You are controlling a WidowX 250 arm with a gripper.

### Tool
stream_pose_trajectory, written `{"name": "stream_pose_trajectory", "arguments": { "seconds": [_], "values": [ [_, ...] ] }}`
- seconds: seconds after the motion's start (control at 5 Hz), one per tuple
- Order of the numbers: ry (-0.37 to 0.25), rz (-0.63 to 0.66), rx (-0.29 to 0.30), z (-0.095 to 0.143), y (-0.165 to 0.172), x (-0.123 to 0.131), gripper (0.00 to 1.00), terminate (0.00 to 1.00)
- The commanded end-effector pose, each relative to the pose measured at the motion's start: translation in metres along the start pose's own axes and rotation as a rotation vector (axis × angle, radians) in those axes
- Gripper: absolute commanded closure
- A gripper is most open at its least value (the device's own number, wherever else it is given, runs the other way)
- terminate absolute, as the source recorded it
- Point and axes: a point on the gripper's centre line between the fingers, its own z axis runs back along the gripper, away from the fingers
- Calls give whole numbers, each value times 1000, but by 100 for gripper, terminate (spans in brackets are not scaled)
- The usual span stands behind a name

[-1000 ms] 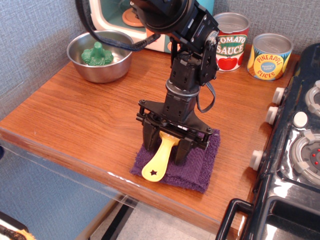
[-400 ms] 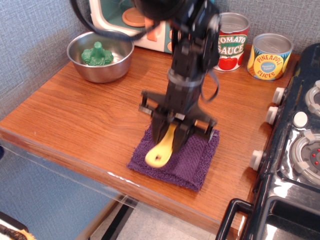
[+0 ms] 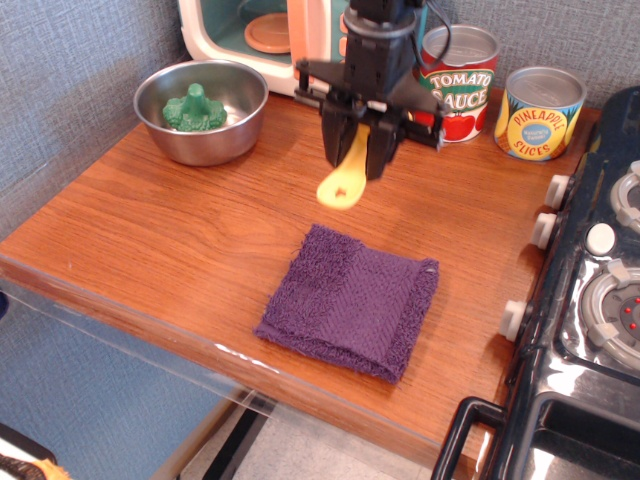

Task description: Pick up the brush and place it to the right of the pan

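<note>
The pincer (image 3: 358, 150) pinches the brush (image 3: 347, 176), handle hanging down. It hangs above the surface (image 3: 180, 230), right of the pan (image 3: 203, 110).

- We see a purple cloth (image 3: 350, 312) on the wooden counter (image 3: 170, 230).
- We see a tomato sauce can (image 3: 462, 85) beside a pineapple can (image 3: 540, 112).
- We see a stove (image 3: 590, 300) at right.
</note>
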Motion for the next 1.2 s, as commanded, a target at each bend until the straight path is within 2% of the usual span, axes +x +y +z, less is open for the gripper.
{"name": "stream_pose_trajectory", "arguments": {
  "seconds": [0.0, 0.4, 0.6, 0.8, 1.0],
  "values": [
    [-9, 59, 24, -22, 25, 53, 100, 0],
    [50, 80, 40, -53, 33, 74, 100, 0],
    [72, 63, 59, -62, 39, 76, 100, 0],
    [92, 31, 64, -63, 44, 75, 0, 0],
    [46, 8, 51, -49, 42, 73, 0, 0]
  ]
}}
